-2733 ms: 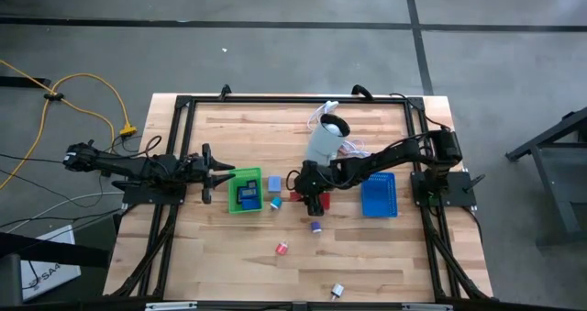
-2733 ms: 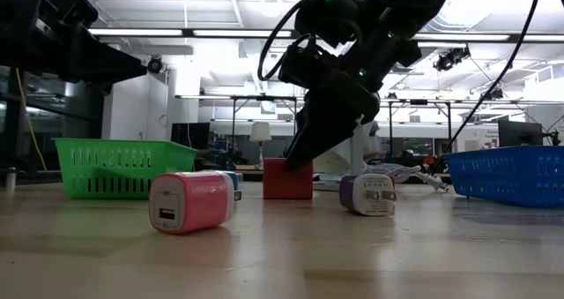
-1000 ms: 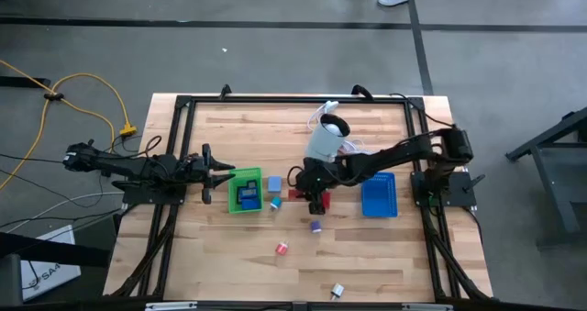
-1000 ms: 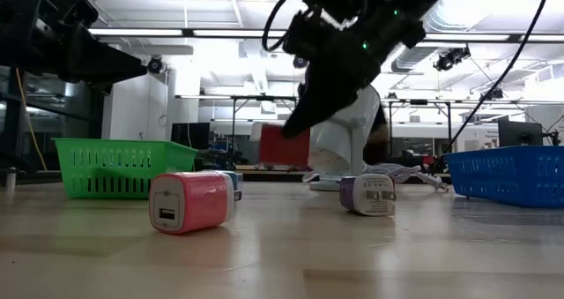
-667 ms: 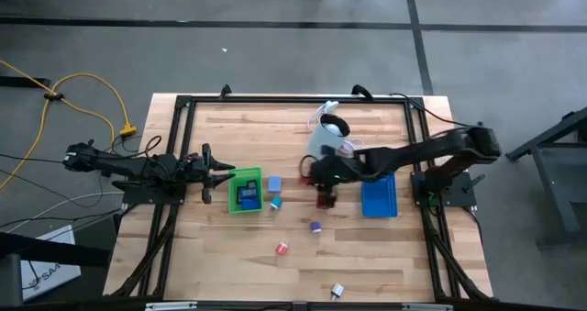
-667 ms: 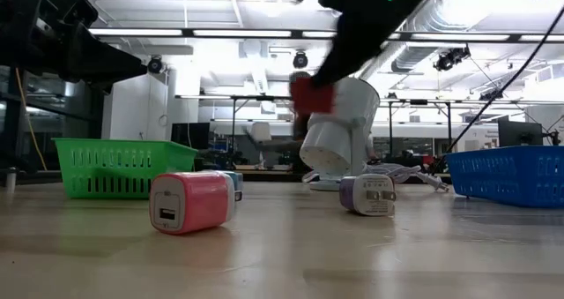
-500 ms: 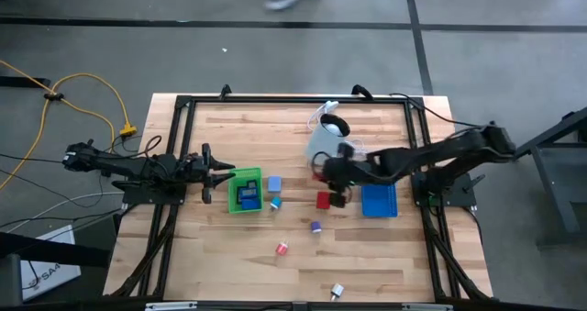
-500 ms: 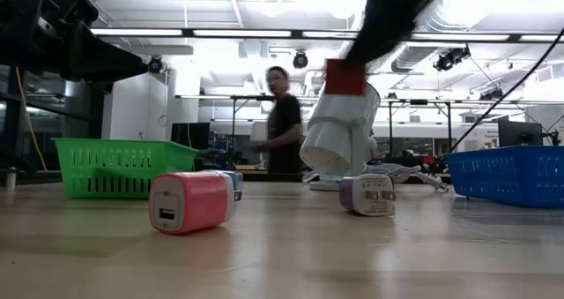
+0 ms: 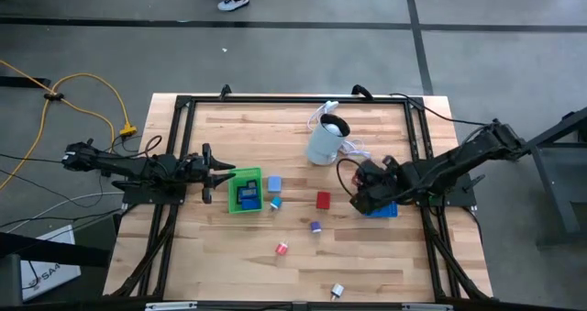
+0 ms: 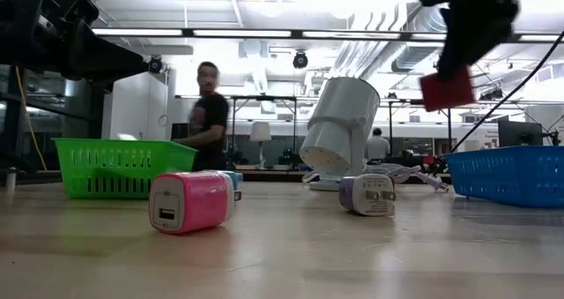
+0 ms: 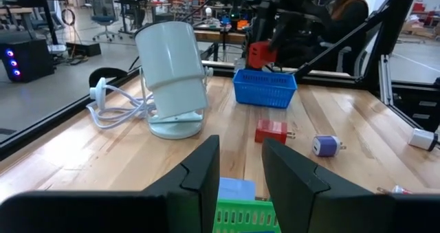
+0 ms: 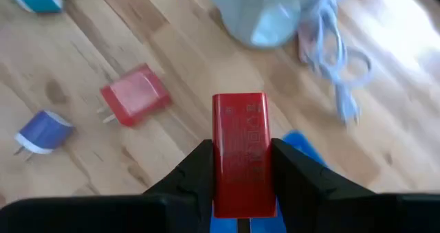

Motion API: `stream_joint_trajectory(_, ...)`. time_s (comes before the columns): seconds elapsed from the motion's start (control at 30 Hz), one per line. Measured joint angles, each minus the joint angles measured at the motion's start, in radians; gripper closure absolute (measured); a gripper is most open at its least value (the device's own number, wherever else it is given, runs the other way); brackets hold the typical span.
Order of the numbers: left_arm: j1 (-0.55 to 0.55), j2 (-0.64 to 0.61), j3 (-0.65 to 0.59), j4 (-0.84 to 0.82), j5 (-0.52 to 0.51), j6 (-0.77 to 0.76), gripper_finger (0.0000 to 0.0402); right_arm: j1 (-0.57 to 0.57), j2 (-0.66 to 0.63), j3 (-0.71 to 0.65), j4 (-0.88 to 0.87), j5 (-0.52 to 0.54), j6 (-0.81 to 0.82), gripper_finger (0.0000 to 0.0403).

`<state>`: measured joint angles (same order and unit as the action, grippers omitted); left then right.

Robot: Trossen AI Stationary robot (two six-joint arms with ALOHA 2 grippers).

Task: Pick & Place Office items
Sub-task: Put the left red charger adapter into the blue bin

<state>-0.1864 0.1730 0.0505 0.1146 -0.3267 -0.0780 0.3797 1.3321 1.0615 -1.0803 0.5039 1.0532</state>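
Wooden slats of the bench (image 9: 238, 256) carry the scattered pieces, and the carry step is under way: the right gripper (image 12: 239, 165) clenches a red blocky plug (image 12: 239, 149) above the near edge of the blue mesh tray (image 9: 383, 206). Next, I judge, it should centre over the tray and release. The left gripper (image 11: 240, 165), by the green tray (image 9: 244, 193), looks nearly closed and empty.

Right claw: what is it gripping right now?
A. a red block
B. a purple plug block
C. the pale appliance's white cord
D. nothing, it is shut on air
A. In the right wrist view the right claw is shut on a red block, held above the blue tray, while a second red block lies on the table.
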Motion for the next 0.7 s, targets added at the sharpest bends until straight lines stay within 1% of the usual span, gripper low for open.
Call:
stream_joint_trajectory(0.13,0.0,0.0,0.0,0.0,0.001,0.0,0.0298,0.044,0.023,0.0,-0.078,-0.002,0.172,0.0294)
stream_joint_trajectory(0.4,0.0,0.0,0.0,0.0,0.002,0.0,0.0298,0.105,0.112,0.0,-0.222,-0.013,0.474,0.0294)
stream_joint_trajectory(0.53,0.0,0.0,0.0,0.0,0.002,0.0,0.0298,0.123,0.16,0.0,-0.247,-0.013,0.618,0.0294)
stream_joint_trajectory(0.7,0.0,0.0,0.0,0.0,0.002,0.0,0.0298,0.124,0.239,0.0,-0.285,-0.015,0.749,0.0293)
